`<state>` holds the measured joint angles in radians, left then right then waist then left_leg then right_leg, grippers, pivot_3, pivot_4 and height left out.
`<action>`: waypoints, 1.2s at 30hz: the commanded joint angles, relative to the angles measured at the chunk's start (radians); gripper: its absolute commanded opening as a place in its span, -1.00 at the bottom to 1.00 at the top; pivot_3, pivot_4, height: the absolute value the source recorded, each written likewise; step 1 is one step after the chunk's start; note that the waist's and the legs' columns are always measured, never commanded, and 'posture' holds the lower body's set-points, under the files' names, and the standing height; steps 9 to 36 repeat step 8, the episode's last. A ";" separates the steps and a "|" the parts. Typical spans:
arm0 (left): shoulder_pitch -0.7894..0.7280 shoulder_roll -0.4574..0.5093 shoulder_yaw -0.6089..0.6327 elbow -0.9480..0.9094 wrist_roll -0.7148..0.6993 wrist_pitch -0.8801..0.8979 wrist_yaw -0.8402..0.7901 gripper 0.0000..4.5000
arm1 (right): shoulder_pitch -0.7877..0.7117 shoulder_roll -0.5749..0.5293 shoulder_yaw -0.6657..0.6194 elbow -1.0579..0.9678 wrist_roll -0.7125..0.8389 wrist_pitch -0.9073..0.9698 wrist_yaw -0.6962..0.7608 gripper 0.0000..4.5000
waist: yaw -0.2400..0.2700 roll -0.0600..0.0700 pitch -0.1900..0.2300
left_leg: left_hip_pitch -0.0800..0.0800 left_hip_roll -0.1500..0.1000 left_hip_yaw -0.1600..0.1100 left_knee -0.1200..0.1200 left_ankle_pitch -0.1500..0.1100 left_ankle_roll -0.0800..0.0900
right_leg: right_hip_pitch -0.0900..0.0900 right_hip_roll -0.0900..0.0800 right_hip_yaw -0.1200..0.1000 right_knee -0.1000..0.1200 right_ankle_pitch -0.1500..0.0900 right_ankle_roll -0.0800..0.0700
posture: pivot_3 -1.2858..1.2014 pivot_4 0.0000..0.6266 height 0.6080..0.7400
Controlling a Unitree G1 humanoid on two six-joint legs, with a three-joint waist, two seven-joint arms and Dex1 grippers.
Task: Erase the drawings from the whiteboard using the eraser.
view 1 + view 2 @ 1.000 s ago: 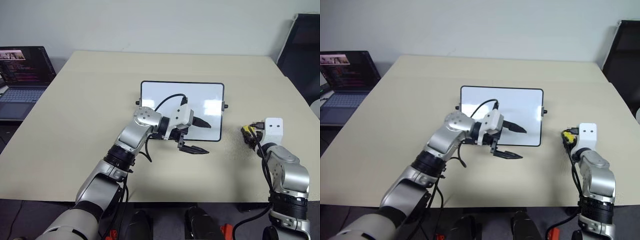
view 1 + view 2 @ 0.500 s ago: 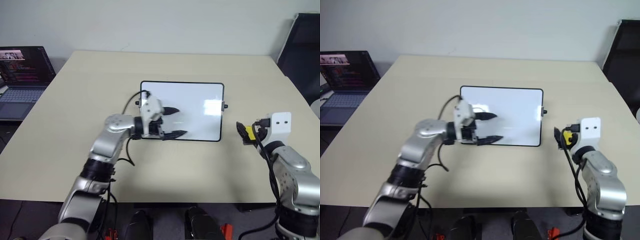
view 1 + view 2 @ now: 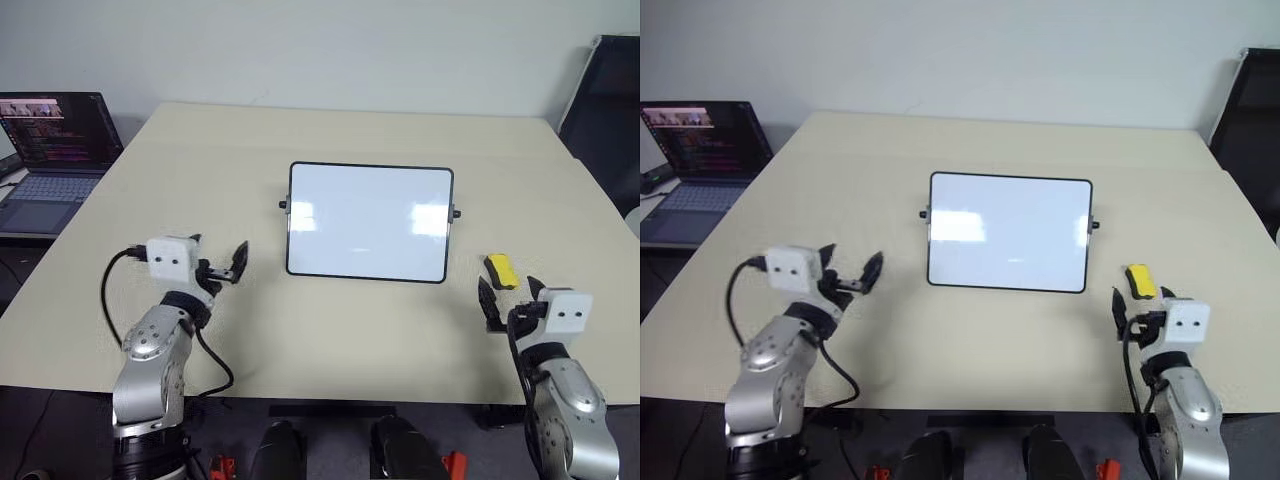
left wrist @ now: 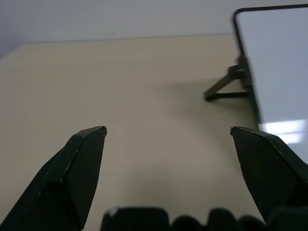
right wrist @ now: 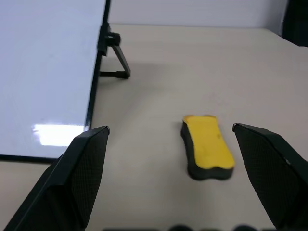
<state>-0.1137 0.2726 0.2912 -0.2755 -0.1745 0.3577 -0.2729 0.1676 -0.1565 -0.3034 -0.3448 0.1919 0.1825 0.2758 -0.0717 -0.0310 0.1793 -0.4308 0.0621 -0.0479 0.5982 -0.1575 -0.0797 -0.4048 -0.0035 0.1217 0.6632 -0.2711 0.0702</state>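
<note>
Two tools [image 3: 220, 268] [image 3: 510, 295] spread apart; glossy rectangular whiteboard [image 3: 369, 221], yellow oblong eraser [image 3: 500, 270].

The whiteboard [image 3: 370, 220] has a glossy white face with bright reflections and a thin black frame. The bench [image 3: 330, 330] is matt, smooth beige. The eraser [image 5: 207, 144] looks matt yellow over a dark base.

left pincer [image 3: 222, 270] open, right pincer [image 3: 510, 301] open

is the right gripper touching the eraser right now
Apart. In the right wrist view the eraser lies flat on the table, with bare tabletop between it and both open fingers of the right gripper.
</note>
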 commanded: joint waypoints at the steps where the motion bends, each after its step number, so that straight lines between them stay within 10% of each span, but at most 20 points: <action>1: -0.022 -0.016 -0.035 -0.068 0.025 -0.012 0.055 1.00 | -0.009 -0.035 -0.056 -0.013 0.054 -0.037 0.012 0.98 | 0.006 0.000 0.000 | 0.000 0.000 0.000 0.000 0.000 0.000 | 0.000 0.000 0.001 0.000 0.000 0.000 | 0.03 -0.52 1.00; 36: -0.032 -0.009 -0.083 -0.039 0.010 -0.019 0.030 1.00 | 0.061 -0.017 0.009 -0.151 0.066 0.046 -0.028 0.98 | 0.012 0.000 0.000 | 0.000 0.001 0.001 -0.003 0.000 0.000 | -0.001 0.002 0.001 0.000 -0.001 0.000 | 0.03 -0.52 1.00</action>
